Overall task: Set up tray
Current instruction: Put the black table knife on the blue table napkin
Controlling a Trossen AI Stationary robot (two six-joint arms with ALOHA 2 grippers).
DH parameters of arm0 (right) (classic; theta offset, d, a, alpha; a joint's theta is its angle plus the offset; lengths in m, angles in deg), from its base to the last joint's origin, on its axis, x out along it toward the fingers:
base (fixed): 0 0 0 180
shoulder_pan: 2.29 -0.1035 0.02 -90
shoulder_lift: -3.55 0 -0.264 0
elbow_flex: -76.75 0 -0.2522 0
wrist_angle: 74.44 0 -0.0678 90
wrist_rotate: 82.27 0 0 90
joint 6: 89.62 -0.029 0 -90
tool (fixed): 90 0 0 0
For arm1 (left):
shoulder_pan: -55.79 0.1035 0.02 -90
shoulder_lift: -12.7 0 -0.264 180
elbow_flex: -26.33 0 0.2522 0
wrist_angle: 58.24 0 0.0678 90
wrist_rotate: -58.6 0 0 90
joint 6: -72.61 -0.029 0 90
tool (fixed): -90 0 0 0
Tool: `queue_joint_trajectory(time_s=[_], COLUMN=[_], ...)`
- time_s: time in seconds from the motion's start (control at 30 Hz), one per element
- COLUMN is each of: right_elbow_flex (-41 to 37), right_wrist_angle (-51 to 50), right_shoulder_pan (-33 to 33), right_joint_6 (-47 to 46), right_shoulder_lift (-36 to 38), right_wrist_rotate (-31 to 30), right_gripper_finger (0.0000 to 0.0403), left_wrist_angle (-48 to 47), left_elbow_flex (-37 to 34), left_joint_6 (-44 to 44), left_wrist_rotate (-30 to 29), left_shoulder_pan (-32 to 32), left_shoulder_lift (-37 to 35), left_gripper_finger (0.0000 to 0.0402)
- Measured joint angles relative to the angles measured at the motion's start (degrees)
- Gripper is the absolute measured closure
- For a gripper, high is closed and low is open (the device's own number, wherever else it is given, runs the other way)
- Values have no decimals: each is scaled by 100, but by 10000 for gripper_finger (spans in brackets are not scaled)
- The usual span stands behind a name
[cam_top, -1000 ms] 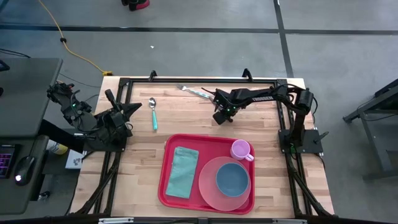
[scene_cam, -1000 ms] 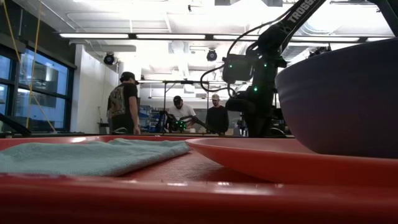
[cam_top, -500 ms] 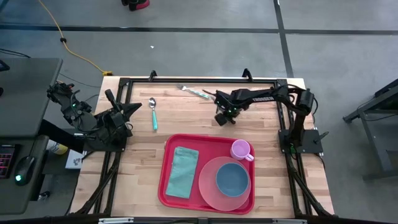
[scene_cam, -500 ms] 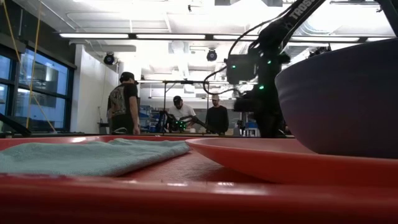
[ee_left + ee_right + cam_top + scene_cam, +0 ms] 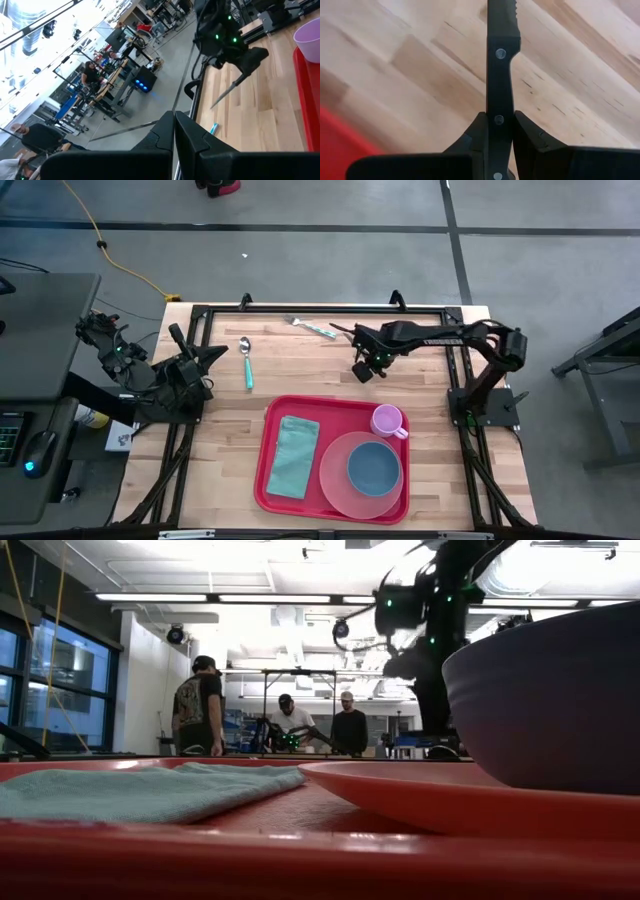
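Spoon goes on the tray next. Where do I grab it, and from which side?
Take the spoon by its teal handle, about mid-length, coming straight down from above. It lies flat on the table, bowl toward the far edge, so close the fingers across the handle's narrow width. The left hand is beside it; the right hand holds the knife.

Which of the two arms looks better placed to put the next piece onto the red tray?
Right. The right gripper already holds a black-handled knife above the table just behind the tray. The left gripper waits at the table's left edge.
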Motion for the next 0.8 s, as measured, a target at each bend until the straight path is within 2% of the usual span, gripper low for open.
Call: queue_joint_trajectory(time_s=[0.27,0.53,0.8], right_elbow_flex=[4,7,11], right_wrist_angle=[393,1391,2424], right_shoulder_pan=[-356,-853,-1722], right_joint_6=[-158,-519,-924], right_shoulder_lift=[793,1557,1736], right_wrist_rotate=[322,357,365], right_gripper_finger=[365,365,365], left_wrist_angle=[6,11,17], left_elbow_flex=[0,0,0], left_joint_6=[41,153,211], left_wrist_rotate=[0,0,2], left_shoulder_pan=[0,0,0], left_shoulder_lift=[2,0,2], left_gripper_finger=[355,355,355])
